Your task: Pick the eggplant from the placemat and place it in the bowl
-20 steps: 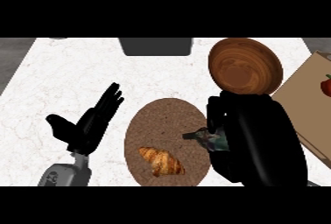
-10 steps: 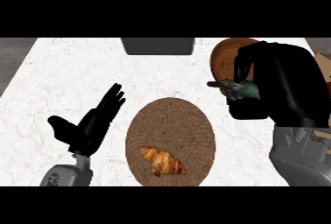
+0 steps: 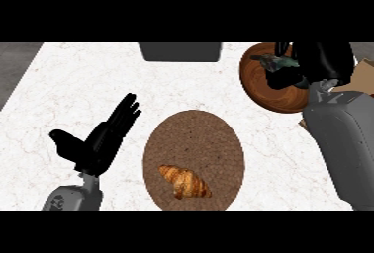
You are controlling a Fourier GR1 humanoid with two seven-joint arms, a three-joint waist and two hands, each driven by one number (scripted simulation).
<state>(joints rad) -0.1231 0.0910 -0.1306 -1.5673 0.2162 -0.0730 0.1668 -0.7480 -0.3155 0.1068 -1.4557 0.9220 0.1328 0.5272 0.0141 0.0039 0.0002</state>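
Your right robot hand (image 3: 310, 62) is up at the far right, right over the bowl (image 3: 272, 91), fingers curled round the eggplant (image 3: 272, 62). The eggplant is a dark greenish shape poking out on the hand's left side, above the bowl's far part; you can't tell whether it touches the wood. Your grey right forearm runs down the right edge toward you. The placemat (image 3: 194, 143) lies in the middle of the table (image 3: 87, 79), with only a croissant (image 3: 186, 181) on its near part. Your left robot hand (image 3: 99, 141) rests at the near left, wide open, fingers straight and pointing far-right, beside the placemat. A dark grey box (image 3: 180, 51) sits at the far edge.
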